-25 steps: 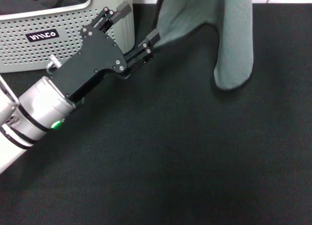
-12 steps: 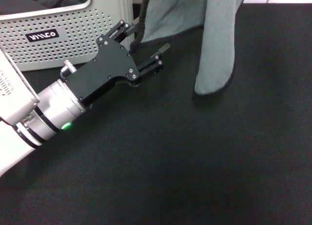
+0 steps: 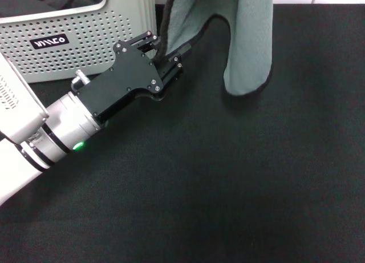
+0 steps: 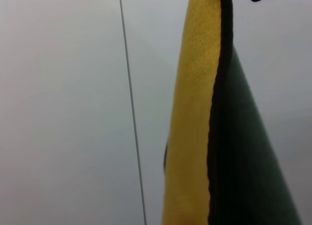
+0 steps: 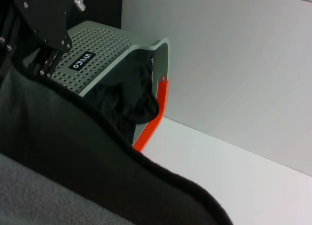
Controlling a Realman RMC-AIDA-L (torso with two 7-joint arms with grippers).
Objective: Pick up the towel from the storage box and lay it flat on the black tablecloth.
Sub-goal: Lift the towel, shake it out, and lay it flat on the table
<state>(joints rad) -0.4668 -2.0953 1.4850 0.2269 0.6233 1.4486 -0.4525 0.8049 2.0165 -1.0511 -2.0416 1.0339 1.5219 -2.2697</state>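
Hanging over the black tablecloth [image 3: 228, 177], the towel [image 3: 248, 40] had its edge at the open fingers of the left end effector [image 3: 165, 55], beside the storage box [image 3: 85, 46].

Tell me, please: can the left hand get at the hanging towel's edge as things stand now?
Probably yes. The left hand is already at the black-trimmed edge of the towel, beside the storage box, and nothing lies between them. Whether it grips the edge is unclear.

Black screwed left hand [image 3: 165, 60], silver wrist

From overhead we look down behind the left gripper [image 3: 165, 55]; both wrist views sit close against the towel [image 3: 245, 35].
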